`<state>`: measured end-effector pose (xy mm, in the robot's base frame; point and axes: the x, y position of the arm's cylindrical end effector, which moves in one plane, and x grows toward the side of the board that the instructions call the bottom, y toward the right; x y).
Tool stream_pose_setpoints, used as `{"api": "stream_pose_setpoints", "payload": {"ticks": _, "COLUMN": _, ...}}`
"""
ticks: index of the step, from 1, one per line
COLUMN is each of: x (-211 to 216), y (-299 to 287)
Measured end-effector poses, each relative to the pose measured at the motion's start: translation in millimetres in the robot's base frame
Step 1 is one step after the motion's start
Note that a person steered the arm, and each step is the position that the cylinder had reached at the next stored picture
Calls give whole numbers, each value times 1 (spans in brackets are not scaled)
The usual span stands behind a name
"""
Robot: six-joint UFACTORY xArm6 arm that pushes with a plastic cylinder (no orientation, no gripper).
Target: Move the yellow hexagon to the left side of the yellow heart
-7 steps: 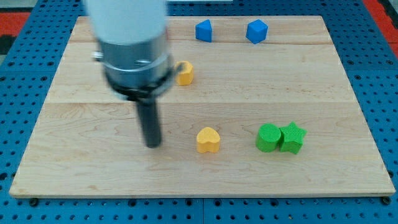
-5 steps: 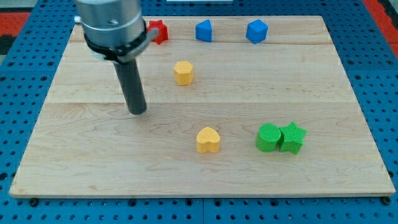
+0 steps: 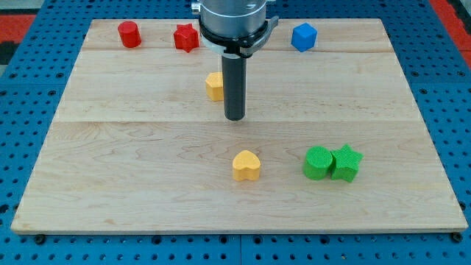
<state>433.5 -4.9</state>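
The yellow hexagon (image 3: 214, 86) sits on the wooden board (image 3: 110, 162) above the middle, partly hidden by my rod. My tip (image 3: 234, 117) rests on the board just right of and below the hexagon, close beside it. The yellow heart (image 3: 246, 165) lies lower, near the view's bottom centre, well below my tip.
A red cylinder (image 3: 129, 34) and a red star (image 3: 186, 37) sit at the view's top left. A blue block (image 3: 303, 36) is at the top right; another is hidden behind the arm. A green cylinder (image 3: 318, 163) touches a green star (image 3: 346, 163) at the lower right.
My tip moved from the board's left side up and to the right, arriving beside the yellow hexagon's right edge. The blocks have not moved.
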Motion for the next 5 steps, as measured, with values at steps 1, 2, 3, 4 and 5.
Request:
{"api": "stream_pose_setpoints", "payload": {"ticks": 1, "x": 0, "y": 0}}
{"api": "stream_pose_setpoints", "payload": {"ticks": 2, "x": -8, "y": 6}}
{"api": "stream_pose_setpoints", "payload": {"ticks": 3, "x": -32, "y": 28}}
{"api": "stream_pose_setpoints", "payload": {"ticks": 4, "x": -38, "y": 30}}
{"api": "stream_pose_setpoints", "payload": {"ticks": 5, "x": -55, "y": 31}}
